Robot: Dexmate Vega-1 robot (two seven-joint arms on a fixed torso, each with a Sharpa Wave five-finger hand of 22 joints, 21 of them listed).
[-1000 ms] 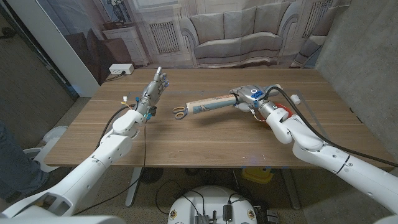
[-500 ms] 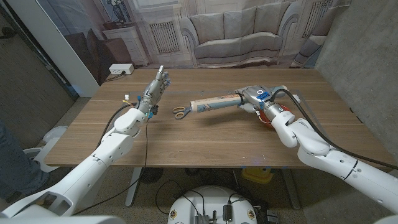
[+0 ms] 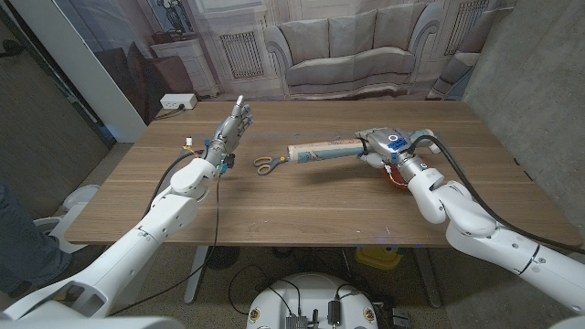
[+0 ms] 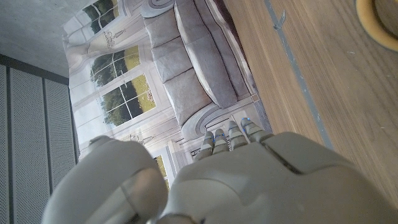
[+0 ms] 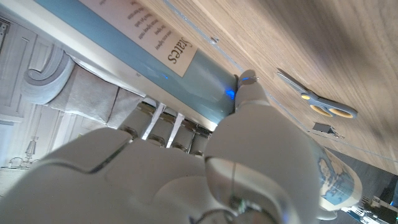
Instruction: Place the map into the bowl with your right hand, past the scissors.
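map (image 3: 322, 151) rolled, judged light, stiff, crushable | gripped partway along by right hand (image 3: 382, 146), one end cantilevered beyond fingers toward scissors (image 3: 266, 164) | left hand (image 3: 230, 131) fingers extended, nothing held

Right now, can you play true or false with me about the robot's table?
1. The right hand holds the rolled map. True.
2. The scissors are in the left hand. False: they lie on the table, and the left hand holds nothing.
3. The map is lying inside the bowl. False: it is in the hand above the table, and the bowl sits beside the right wrist.
4. The scissors lie between the two hands. True.
5. The scissors have yellow handles. True.
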